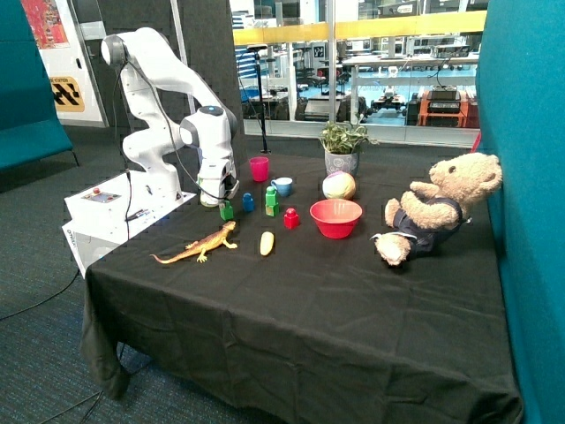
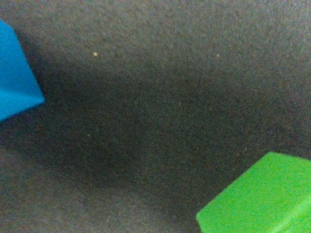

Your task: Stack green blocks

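One small green block [image 1: 227,211] is held just above the black cloth next to the orange lizard's head end. My gripper [image 1: 222,196] is closed on it from above, close to the cloth. A taller green pile [image 1: 271,200], seemingly two green blocks one on the other with a yellowish lower part, stands past the blue block [image 1: 248,202]. In the wrist view, a green block [image 2: 262,201] shows at one corner and the blue block [image 2: 14,73] at the opposite edge, with bare cloth between them.
A red block [image 1: 291,218], red bowl [image 1: 335,217], ball [image 1: 339,185], pink cup [image 1: 259,168], blue cup [image 1: 282,186] and potted plant [image 1: 341,146] stand nearby. An orange lizard [image 1: 199,246] and a yellow piece [image 1: 267,243] lie nearer the front. A teddy bear [image 1: 433,212] sits at the far side.
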Motion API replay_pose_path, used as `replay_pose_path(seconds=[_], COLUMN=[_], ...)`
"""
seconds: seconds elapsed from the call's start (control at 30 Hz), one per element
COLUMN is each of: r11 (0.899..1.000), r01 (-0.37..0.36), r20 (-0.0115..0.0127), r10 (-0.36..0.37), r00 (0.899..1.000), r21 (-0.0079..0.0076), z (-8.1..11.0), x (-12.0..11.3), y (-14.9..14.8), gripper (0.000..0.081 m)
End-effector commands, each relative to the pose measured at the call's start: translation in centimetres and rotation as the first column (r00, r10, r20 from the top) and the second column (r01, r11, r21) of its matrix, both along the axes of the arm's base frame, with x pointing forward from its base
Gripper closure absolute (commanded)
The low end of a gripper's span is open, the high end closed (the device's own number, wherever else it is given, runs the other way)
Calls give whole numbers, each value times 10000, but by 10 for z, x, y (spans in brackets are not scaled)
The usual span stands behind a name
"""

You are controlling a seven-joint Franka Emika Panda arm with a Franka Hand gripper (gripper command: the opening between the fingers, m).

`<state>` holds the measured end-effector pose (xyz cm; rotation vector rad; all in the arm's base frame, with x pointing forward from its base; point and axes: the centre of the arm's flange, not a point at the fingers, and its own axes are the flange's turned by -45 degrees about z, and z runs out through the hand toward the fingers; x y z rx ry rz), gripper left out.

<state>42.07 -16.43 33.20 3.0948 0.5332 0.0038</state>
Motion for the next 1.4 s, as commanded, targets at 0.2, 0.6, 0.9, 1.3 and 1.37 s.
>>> replay_pose_path(seconds=[0.2, 0.6, 0.9, 1.3, 1.37], r11=[9997, 9988, 9979, 9974, 9974], r01=[-259, -490, -652, -715, -714], r20=[-26, -26, -26, -26, -26], r10=[259, 490, 652, 715, 714], r00=[9997, 9988, 9979, 9974, 9974], r21=[8, 8, 8, 8, 8], z=[37, 66, 85, 102, 102], x=[8, 17, 28, 41, 44], y=[14, 27, 40, 51, 53], gripper=[808, 808, 808, 808, 808])
